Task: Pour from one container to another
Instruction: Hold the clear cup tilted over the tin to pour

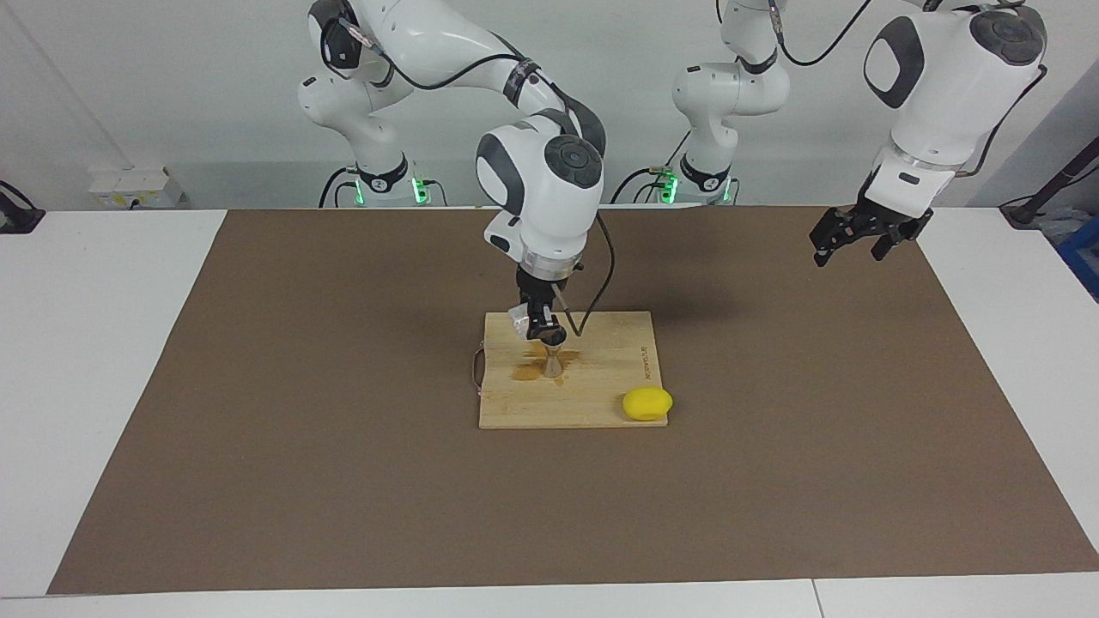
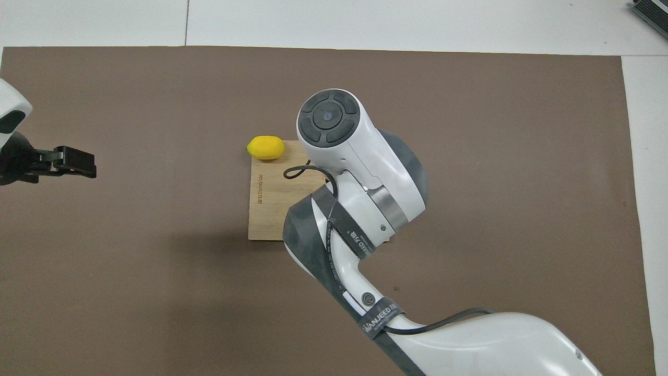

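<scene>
A small clear glass cup (image 1: pixel 519 319) hangs tilted over the wooden board (image 1: pixel 605 378), with my right gripper (image 1: pixel 541 326) shut on it. Just below it the grey steel jigger (image 1: pixel 554 360) stands upright on the board, with a brown wet patch (image 1: pixel 524 372) around its foot. In the overhead view the right arm's wrist hides the cup, the jigger and the right gripper. My left gripper (image 1: pixel 850 249) (image 2: pixel 83 163) waits in the air, open and holding nothing, over the brown mat at the left arm's end of the table.
A yellow lemon (image 1: pixel 647 403) (image 2: pixel 266 147) lies at the board's (image 2: pixel 271 198) corner farthest from the robots, toward the left arm's end. A brown mat (image 1: pixel 300 429) covers most of the white table. A thin wire loop sticks out of the board's edge at the right arm's end.
</scene>
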### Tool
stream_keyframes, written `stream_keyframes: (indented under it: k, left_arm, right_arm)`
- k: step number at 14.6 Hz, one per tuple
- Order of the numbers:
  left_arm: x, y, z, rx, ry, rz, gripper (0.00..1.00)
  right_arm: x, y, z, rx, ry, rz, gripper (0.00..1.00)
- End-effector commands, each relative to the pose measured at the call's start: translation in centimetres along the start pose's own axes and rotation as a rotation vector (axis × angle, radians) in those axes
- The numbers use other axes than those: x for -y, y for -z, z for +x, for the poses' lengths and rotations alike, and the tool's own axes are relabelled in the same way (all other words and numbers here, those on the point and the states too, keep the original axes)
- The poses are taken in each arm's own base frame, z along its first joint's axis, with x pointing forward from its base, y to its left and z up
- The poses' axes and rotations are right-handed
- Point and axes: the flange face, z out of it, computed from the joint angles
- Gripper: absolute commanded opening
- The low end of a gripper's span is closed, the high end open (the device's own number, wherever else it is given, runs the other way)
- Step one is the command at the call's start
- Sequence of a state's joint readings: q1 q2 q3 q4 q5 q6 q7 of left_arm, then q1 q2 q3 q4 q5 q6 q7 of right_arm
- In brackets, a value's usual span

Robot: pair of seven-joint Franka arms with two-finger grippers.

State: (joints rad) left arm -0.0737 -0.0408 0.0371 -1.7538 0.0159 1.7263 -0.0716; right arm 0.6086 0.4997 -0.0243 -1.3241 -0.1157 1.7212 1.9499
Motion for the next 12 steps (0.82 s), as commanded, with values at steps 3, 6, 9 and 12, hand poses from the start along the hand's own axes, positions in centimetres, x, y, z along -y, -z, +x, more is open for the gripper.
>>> stream_keyframes:
  k: [3, 6, 9, 12]
  left_arm:
    - [-0.24, 0.56, -0.34, -0.003, 0.010, 0.004, 1.00]
    - [-0.33, 0.56, -0.34, -0.003, 0.009, 0.004, 1.00]
    - [-0.31, 0.56, -0.34, -0.003, 0.009, 0.006, 1.00]
    - [-0.40, 0.56, -0.35, -0.003, 0.007, 0.006, 1.00]
  right_arm:
    - [0.63, 0.10, -0.64, -0.031, 0.015, 0.005, 0.00]
    - [0.44, -0.02, -0.98, -0.047, 0.026, 0.001, 0.00]
    - [0.27, -0.07, -0.80, -0.061, 0.040, -0.012, 0.00]
    - [0.30, -0.06, -0.72, -0.069, 0.058, -0.009, 0.00]
